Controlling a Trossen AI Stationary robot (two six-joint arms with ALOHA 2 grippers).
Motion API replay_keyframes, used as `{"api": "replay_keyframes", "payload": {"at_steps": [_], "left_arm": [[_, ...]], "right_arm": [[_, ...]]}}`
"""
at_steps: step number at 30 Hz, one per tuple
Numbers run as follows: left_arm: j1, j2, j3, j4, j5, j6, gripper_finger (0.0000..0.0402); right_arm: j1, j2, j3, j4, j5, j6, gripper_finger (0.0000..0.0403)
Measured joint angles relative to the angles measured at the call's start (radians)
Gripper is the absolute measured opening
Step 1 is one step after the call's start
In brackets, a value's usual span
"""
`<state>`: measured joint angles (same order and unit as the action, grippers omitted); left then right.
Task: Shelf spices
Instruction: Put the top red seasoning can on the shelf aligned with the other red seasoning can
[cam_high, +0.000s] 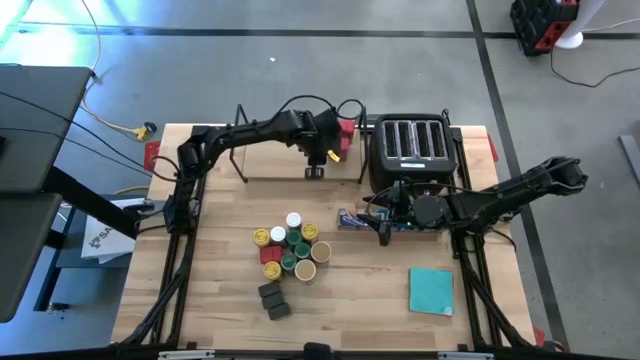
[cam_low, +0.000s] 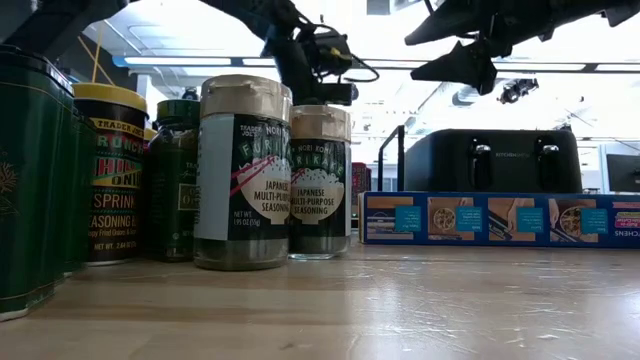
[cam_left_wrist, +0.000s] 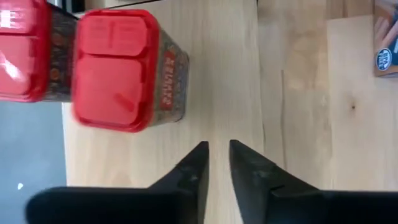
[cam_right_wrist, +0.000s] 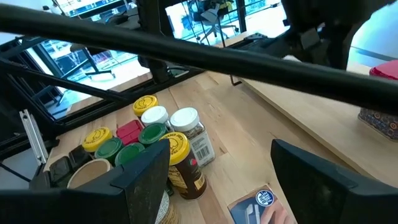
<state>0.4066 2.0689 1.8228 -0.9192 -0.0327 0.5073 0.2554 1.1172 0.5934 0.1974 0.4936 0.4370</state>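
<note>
Fingers (cam_left_wrist: 249, 177) of the left gripper (cam_left_wrist: 217, 146) are seen drawn narrow, nothing between them, above the shelf (cam_high: 280, 165) board at the table's (cam_high: 370, 310) far edge.
Nearest, the clustered spices (cam_high: 290, 250) are shown at the table's middle, partly cut off in the low view. Beyond them, the right gripper (cam_high: 385, 228) is held partly open over the blue box (cam_high: 352, 219) before the toaster (cam_high: 412, 150). Farthest, two red-lidded jars (cam_left_wrist: 124, 68) are seen on the shelf just ahead of the left fingertips, apart from them; one is cropped.
</note>
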Motion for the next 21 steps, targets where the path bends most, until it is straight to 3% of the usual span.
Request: {"api": "replay_keyframes", "payload": {"at_steps": [8, 21], "left_arm": [[-0.009, 0.003, -0.123, 0.245, 0.031, -0.068, 0.0004], [-0.01, 0.014, -0.161, 0.509, 0.029, -0.138, 0.0001]], "right_arm": [[0.003, 0.0, 0.0, -0.005, 0.012, 0.0, 0.0275], [0.002, 0.0, 0.0, -0.005, 0.013, 0.0, 0.0275]]}}
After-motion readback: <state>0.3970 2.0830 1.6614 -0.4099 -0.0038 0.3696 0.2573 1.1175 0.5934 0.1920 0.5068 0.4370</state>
